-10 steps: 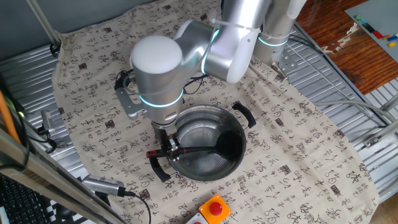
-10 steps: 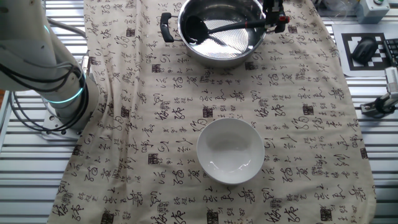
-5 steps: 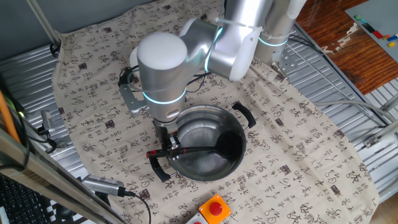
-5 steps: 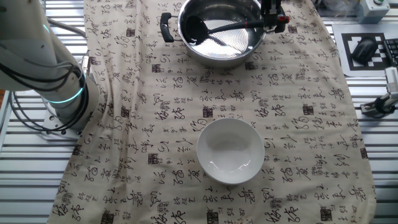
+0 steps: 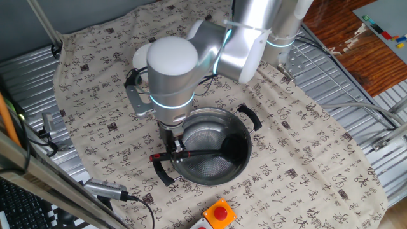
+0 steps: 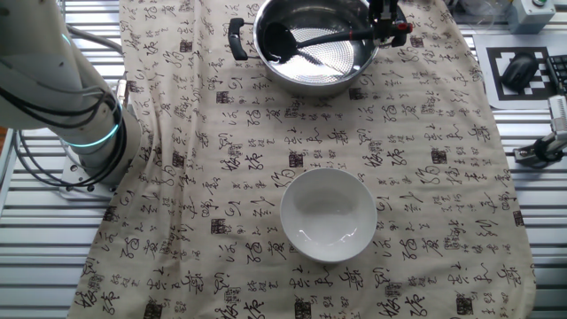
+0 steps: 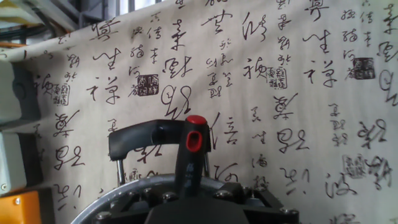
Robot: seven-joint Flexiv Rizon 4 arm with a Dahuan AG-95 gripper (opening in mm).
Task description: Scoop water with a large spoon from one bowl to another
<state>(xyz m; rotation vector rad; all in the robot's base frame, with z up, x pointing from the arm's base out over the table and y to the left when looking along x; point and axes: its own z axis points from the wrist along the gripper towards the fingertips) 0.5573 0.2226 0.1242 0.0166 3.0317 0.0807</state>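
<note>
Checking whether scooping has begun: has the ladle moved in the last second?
No. The ladle lies as before, scoop at the steel pot's far wall, red tip over the near loop handle. The hand stays on its handle.

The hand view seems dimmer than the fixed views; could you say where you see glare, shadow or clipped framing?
Hand view: evenly lit, sharp on the ladle handle's red tip, gripper parts cut off at the bottom edge. One fixed view: the arm hides part of the steel pot. Other fixed view: soft highlights in the white bowl.
</note>
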